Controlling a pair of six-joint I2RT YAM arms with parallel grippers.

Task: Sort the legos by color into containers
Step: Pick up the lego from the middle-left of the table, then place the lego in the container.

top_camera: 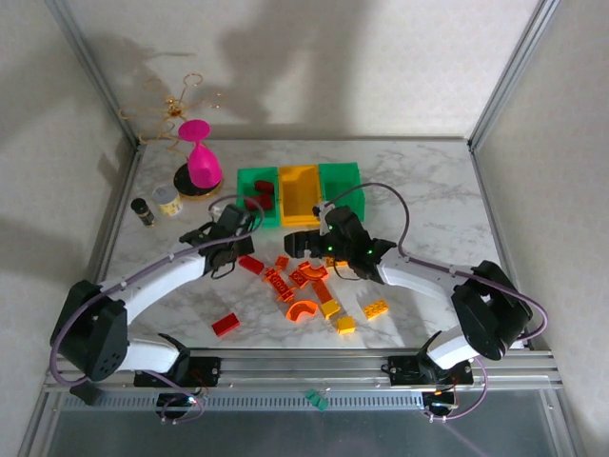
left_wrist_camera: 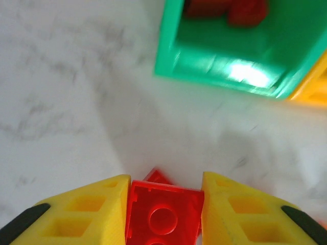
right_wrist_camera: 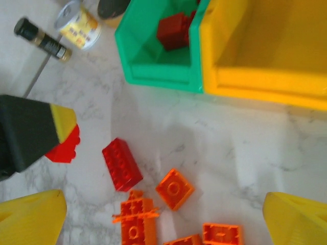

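Left claw [left_wrist_camera: 164,201] pinching red brick [left_wrist_camera: 162,219], grip clearest from left wrist

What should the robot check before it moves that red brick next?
1. Is the left gripper shut on the red brick? ok.
2. Does the left green bin hold red bricks, so the colour matches? ok.
3. Is there room in that bin? ok.
4. Is the right gripper open and holding nothing? ok.
5. Is the brick lifted off the table? ok.
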